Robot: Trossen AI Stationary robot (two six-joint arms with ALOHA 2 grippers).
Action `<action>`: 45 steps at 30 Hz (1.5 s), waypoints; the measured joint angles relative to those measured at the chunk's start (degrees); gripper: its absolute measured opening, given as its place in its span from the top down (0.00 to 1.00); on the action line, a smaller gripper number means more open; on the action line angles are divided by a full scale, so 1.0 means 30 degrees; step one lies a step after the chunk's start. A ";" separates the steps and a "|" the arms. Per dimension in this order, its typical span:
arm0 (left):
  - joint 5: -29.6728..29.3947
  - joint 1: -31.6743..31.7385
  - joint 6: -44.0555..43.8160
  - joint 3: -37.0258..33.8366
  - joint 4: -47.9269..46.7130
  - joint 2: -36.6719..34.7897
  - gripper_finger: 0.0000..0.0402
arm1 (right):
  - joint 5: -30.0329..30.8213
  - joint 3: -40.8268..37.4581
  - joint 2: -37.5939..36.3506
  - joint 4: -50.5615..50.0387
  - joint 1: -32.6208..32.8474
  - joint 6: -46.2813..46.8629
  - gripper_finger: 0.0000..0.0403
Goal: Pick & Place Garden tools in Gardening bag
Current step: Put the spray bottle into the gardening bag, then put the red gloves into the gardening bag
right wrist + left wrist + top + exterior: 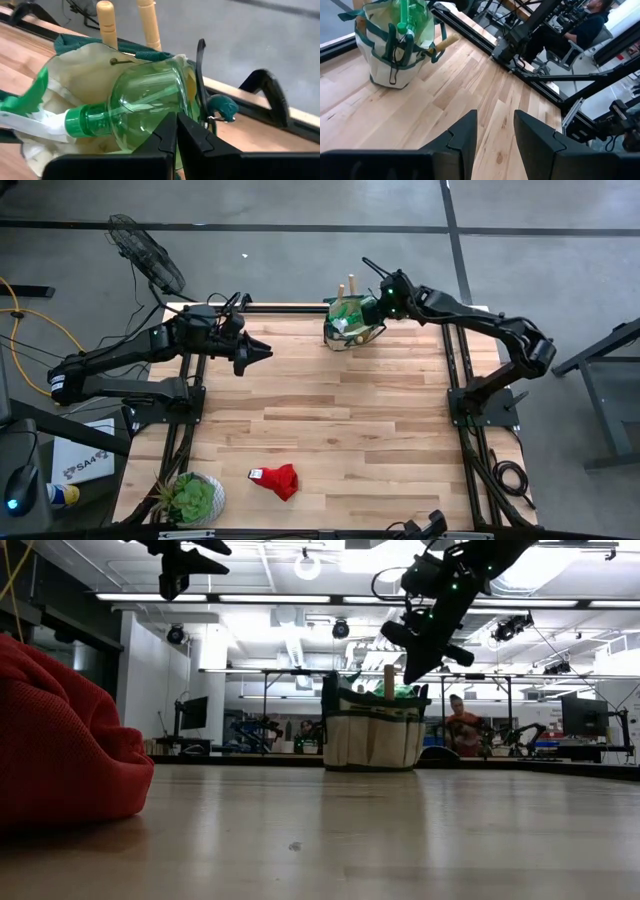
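Now we're hovering the right gripper (372,308), clenched empty, over the bag (350,326) at the worktop's far edge; red glove (277,478) is lying near the front edge, left gripper (262,352) nearer.

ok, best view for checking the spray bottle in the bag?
Right wrist view: the green spray bottle fills the frame, lying tilted in the gardening bag. Left wrist shows its top above the rim; high and low views give only green hints.

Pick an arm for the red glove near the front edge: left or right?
Left, probably. The left hand hangs open and empty over bare table, while the right hand, shut, is over the gardening bag by the spray bottle. Red glove lies far from both.
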 joint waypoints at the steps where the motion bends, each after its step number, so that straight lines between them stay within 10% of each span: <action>1: 0.0006 0.0000 0.0000 0.0000 -0.0005 0.0000 0.68 | -0.0268 0.0000 0.0000 0.0017 -0.0051 0.0198 0.99; 32: 0.0267 -0.0006 0.0364 0.0000 -0.1001 0.0000 0.68 | -0.0758 0.0007 0.1749 0.0169 0.0774 0.2883 0.99; 45: 0.0406 0.0000 0.0359 0.0000 -0.2310 0.0000 0.68 | -0.0707 0.0007 -0.1532 0.0240 0.1653 0.2242 0.99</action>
